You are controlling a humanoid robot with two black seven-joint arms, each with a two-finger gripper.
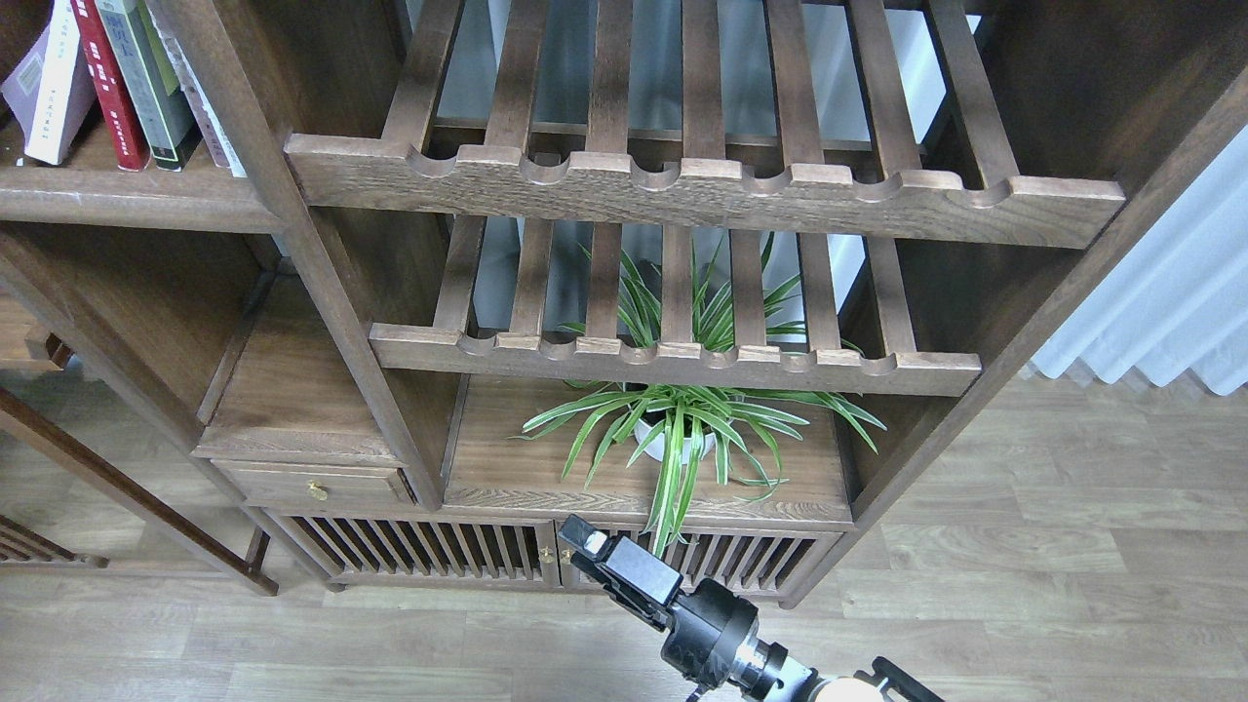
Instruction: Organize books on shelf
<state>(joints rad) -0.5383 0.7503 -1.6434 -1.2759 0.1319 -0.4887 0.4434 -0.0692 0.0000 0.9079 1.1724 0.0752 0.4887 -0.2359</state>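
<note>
At the bottom centre of the head view, from the gripper outward:

Right gripper (pixel 585 536): the far end of a black arm that comes up from the lower edge, right of centre. It points up and to the left. It is seen from above and dark, so I cannot tell its 2 fingers apart, nor how far it is open. Nothing shows in its hold.

Left gripper: not in the picture.

Cabinet doors (pixel 439 551): 2 slatted doors with small brass knobs, at the foot of the wooden unit. The gripper tip lies in front of the right door, near the knobs.

Plant (pixel 682 419): a green-and-white striped plant in a white pot, on the flat board just above the doors. One long leaf hangs down over the board's front edge, just beside the gripper tip.

Drawer (pixel 312 485): a small drawer with a brass knob, left of the plant's compartment.

Slatted racks (pixel 702 190): 2 racks with scalloped front rails, 1 above the other, over the plant.

Shelf (pixel 127 200): a flat dark-brown board with a rounded front edge, at the upper left, well apart from the gripper.

Books (pixel 107 88): they stand on that shelf, leaning left. From the left: a pale lavender-white one, a red one, a green-and-grey one, then pale books partly hidden behind the upright post.

Floor (pixel 1024 585): grey-brown wood planks.
</note>
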